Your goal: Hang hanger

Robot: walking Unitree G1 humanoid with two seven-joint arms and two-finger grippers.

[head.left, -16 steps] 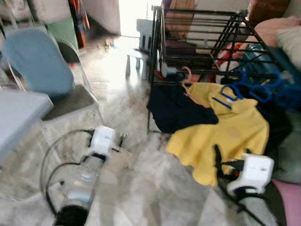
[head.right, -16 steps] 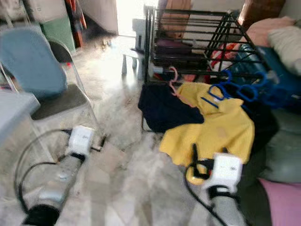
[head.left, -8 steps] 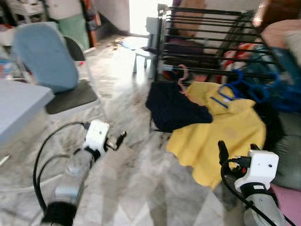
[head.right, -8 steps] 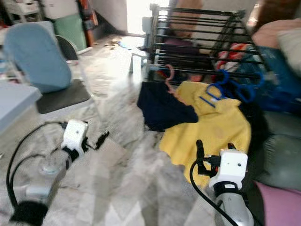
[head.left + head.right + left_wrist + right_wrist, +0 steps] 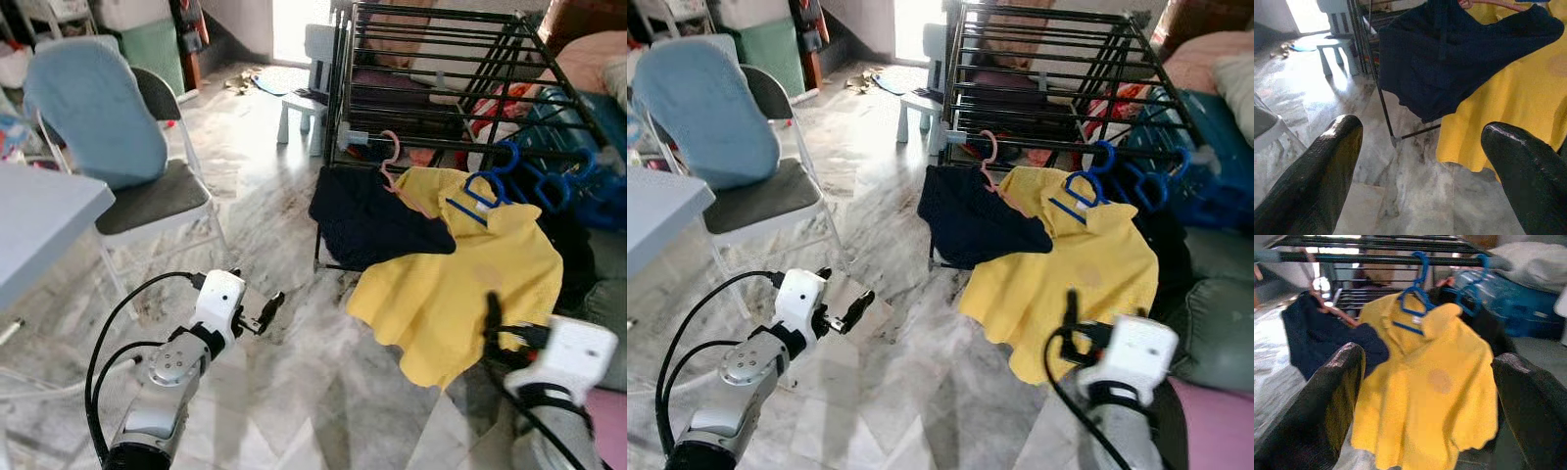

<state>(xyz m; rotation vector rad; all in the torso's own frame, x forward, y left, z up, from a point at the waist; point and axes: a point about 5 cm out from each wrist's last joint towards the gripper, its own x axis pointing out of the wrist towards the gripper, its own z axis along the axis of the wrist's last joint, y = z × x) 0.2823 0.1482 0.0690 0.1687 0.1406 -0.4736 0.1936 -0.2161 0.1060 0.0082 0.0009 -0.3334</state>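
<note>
Drying rack (image 5: 441, 59): black wire frame, upper centre to upper right of the head views; front rail serves as the hanging bar.
Blue hanger (image 5: 1080, 192): hooked on that front rail, right of centre; carries the yellow shirt (image 5: 1068, 279), so appears already hung.
Other blue hangers (image 5: 544, 181): hooked further right on the same rail, with a black garment behind the shirt.
Pink hanger (image 5: 988, 155): hooked left of the blue one; holds the dark navy garment (image 5: 367, 220), which sags to one side and overlaps the shirt's edge.
Left pincer (image 5: 263, 313): lower left of frame, low over the marble floor (image 5: 294, 392), well apart from the rack; fingers (image 5: 1317, 176) spread wide, nothing between them.
Right pincer (image 5: 1425, 396): pointed at the shirt, fingers apart, empty; its arm sits at lower right in the head views, just beside the shirt's hem.
Chair (image 5: 118, 137): upper left, blue cloth draped over its back; table (image 5: 34, 230) edge at far left.
Judgement: no hanger held; garments already hung, withdrawal from the rail likely the step in hand.
</note>
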